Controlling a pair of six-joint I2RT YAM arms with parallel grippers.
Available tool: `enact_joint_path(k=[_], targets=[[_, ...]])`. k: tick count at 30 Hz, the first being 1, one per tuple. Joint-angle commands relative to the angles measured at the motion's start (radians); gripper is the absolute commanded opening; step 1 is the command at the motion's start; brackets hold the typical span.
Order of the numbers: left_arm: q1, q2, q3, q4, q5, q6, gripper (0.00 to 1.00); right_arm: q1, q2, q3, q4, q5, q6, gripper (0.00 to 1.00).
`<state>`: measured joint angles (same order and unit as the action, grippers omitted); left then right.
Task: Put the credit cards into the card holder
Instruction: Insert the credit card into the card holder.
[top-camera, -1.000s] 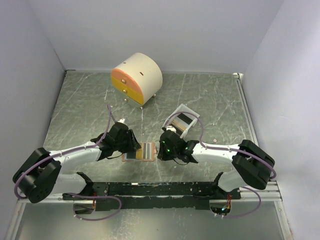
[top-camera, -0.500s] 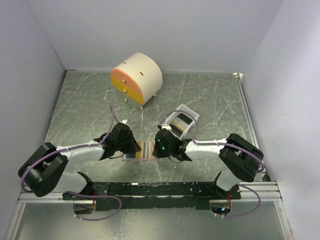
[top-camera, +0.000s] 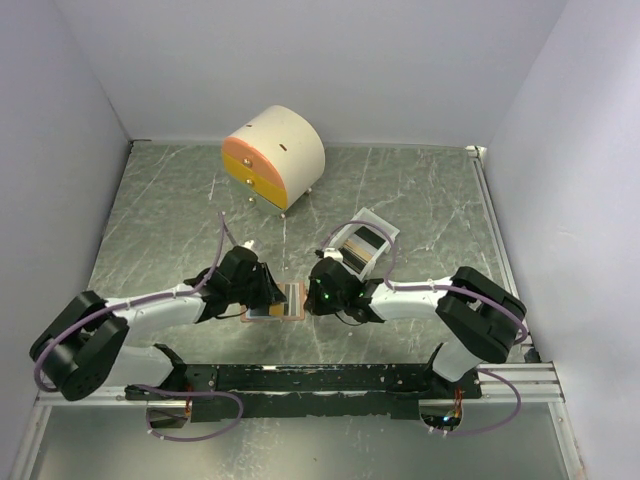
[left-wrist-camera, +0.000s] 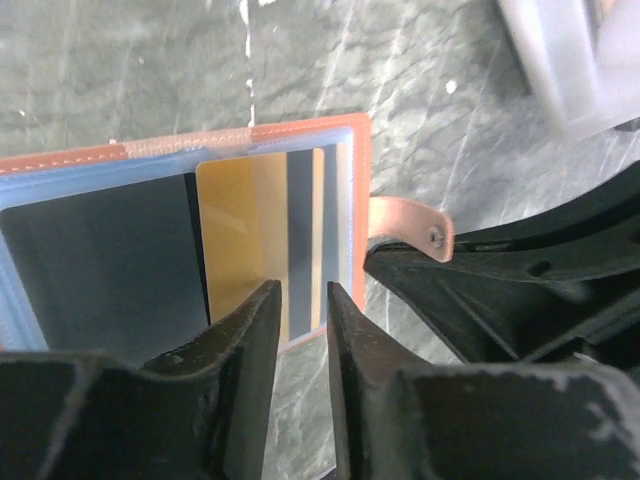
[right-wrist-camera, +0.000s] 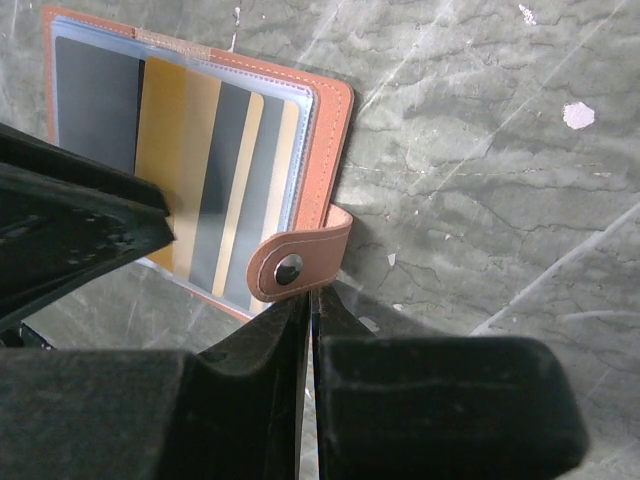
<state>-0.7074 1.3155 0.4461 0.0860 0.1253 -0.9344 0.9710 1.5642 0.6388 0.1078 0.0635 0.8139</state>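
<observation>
Briefly, top view: the left arm (top-camera: 150, 310) and the right arm (top-camera: 430, 298) both lie low over the worktop (top-camera: 170, 220), forearms angled inward, wrists nearly meeting at centre.

The card holder (top-camera: 280, 308) lies open and flat between them, near the front edge.

- Left claw (left-wrist-camera: 301, 300): tips over the holder's near edge, fingers a sliver apart. I see nothing held between them.
- Right claw (right-wrist-camera: 310, 300): fingers pressed together, tip against the snap strap (right-wrist-camera: 300, 255) on the holder's side. I can't tell whether it pinches the strap.
- A gold card (left-wrist-camera: 235, 240) with dark stripes sits under the holder's clear sleeve, with a dark card (left-wrist-camera: 110, 260) beside it.
- The white tray (top-camera: 363, 240) sits just beyond the right wrist, with more striped cards in it. I can't count them.
- A round cream cabinet (top-camera: 272, 158) with orange drawers stands well back.
</observation>
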Motion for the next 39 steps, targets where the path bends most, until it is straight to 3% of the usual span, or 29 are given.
enact_joint_path(k=[1, 6, 10, 29, 39], targets=[[-0.006, -0.091, 0.075, -0.149, -0.103, 0.064, 0.39, 0.005, -0.01, -0.025, -0.02, 0.027, 0.006, 0.06], [-0.006, -0.124, 0.078, -0.221, -0.166, 0.085, 0.5, 0.005, -0.002, -0.024, -0.014, 0.022, 0.007, 0.05], [-0.007, -0.103, 0.062, -0.199, -0.155, 0.086, 0.51, 0.006, -0.001, -0.018, -0.014, 0.019, 0.005, 0.05], [-0.006, -0.009, 0.04, -0.071, -0.068, 0.044, 0.5, 0.005, 0.0, -0.016, -0.014, 0.013, -0.001, 0.05], [-0.015, 0.017, -0.016, 0.054, 0.011, -0.011, 0.44, 0.006, 0.001, -0.014, -0.009, 0.011, -0.001, 0.05]])
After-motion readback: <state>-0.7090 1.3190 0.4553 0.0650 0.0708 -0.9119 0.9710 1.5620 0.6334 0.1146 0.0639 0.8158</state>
